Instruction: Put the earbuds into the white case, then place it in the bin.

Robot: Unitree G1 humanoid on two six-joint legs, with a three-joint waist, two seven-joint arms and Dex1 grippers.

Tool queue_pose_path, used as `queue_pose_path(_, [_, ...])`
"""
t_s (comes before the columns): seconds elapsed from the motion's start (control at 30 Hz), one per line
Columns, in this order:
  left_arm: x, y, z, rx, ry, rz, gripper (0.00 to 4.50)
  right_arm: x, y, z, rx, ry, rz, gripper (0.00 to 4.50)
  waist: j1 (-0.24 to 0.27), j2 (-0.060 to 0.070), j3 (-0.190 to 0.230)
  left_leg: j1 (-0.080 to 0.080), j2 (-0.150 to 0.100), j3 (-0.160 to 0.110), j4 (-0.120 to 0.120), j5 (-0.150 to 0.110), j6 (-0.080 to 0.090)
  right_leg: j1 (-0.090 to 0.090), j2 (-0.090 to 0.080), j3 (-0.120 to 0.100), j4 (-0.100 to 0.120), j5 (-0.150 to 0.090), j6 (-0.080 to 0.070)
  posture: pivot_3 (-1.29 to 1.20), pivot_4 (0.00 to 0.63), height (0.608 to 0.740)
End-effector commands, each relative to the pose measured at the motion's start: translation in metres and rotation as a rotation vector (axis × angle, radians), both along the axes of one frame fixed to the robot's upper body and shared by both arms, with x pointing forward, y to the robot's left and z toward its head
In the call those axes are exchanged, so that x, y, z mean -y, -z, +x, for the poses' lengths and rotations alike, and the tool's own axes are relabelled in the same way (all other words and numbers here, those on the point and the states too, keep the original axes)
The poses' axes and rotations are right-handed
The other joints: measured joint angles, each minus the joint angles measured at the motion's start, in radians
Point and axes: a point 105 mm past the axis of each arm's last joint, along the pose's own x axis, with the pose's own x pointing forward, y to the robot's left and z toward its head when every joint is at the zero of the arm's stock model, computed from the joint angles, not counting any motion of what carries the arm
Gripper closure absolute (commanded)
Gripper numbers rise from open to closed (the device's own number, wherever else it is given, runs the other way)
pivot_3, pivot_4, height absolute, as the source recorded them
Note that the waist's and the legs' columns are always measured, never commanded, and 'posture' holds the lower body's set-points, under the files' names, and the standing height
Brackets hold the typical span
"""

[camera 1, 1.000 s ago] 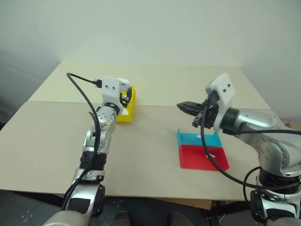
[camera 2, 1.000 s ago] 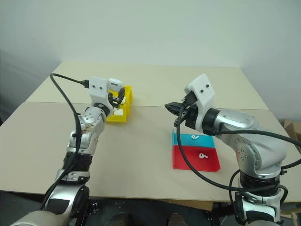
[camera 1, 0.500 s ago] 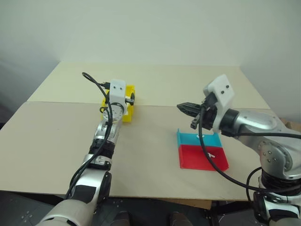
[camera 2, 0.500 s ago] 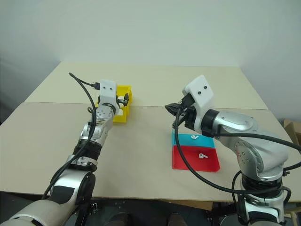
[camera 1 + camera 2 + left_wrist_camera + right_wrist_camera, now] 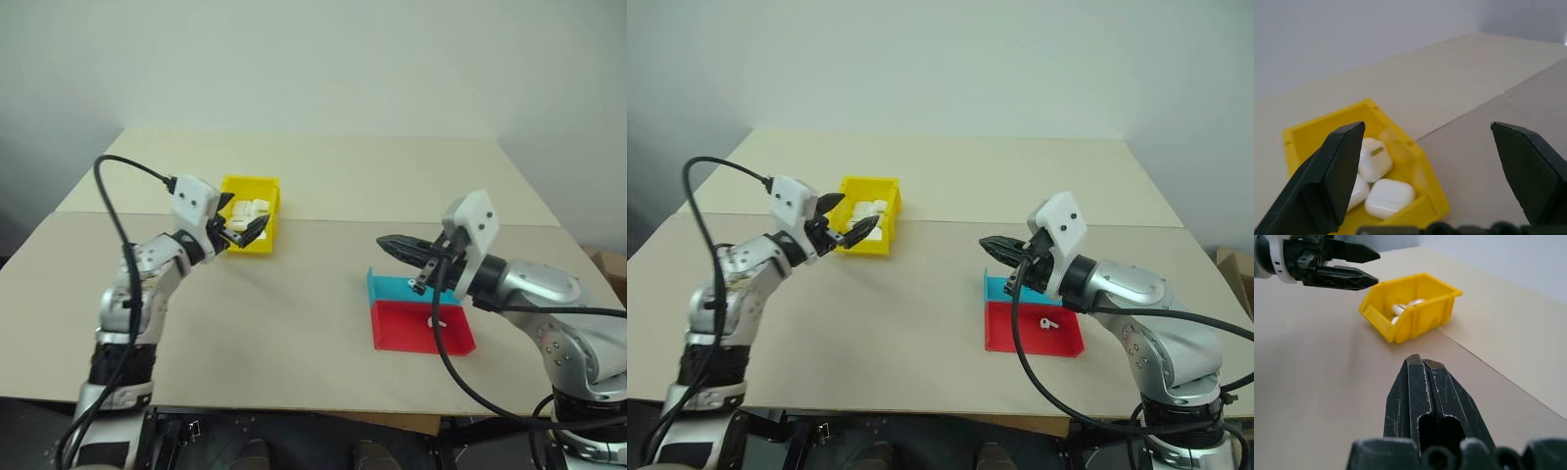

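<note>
Table [image 5: 294, 313] is tan. Yellow bin [image 5: 257, 240], at ten o'clock, holds smooth white cases [image 5: 1385, 197], clearest from the left wrist. Left gripper [image 5: 844, 231] beside it has fingers wide and empty. Right gripper [image 5: 991, 245] is pinched closed. One tiny white earbud [image 5: 1049, 322] lies on the red tray [image 5: 1063, 340].

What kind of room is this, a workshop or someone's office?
Probably a robot test lab: a bare beige table against a plain wall, set with only a yellow bin of white cases and two small sorting trays.

Closed right tool [image 5: 1422, 363] before yellow bin [image 5: 1415, 308] with white cases [image 5: 1403, 308]; spread left tool [image 5: 1369, 269] beside
</note>
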Motion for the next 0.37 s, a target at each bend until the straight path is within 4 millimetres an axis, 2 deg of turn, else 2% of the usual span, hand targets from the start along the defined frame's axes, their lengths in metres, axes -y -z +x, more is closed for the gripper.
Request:
queue_pose_path(0.03, [0.001,-0.020,-0.038,0.056,0.170,0.020,0.02,0.002,0.000,-0.010,0.040,-0.077,-0.044,4.50,0.001,0.000,0.000,0.000,0.000,0.000,0.000,0.000,0.000,0.000,0.000,0.000,0.000,0.000,0.000,0.00,0.150,0.740])
queue_pose_path(0.13, [-0.002,-0.018,-0.061,0.006,0.255,0.029,0.02,0.006,0.009,-0.016,0.003,-0.135,-0.097,4.50,0.003,0.000,0.000,0.001,0.000,0.000,0.000,0.000,0.000,0.001,0.000,0.000,0.000,0.000,0.000,0.00,0.150,0.740])
queue_pose_path(0.27, [-0.006,-0.010,-0.101,-0.083,0.408,0.129,0.02,0.014,0.012,-0.022,0.011,-0.179,-0.137,4.50,-0.001,0.000,0.000,0.001,0.000,0.000,0.000,0.000,0.000,0.001,0.000,0.000,-0.001,0.000,0.000,0.00,0.150,0.740])
queue_pose_path(0.37, [-0.009,-0.010,-0.112,-0.125,0.433,0.158,0.02,0.017,0.011,-0.025,0.019,-0.187,-0.141,4.50,-0.003,0.000,0.000,0.001,0.001,0.000,0.000,0.000,0.000,0.000,0.000,0.000,0.000,0.000,-0.001,0.00,0.150,0.740])
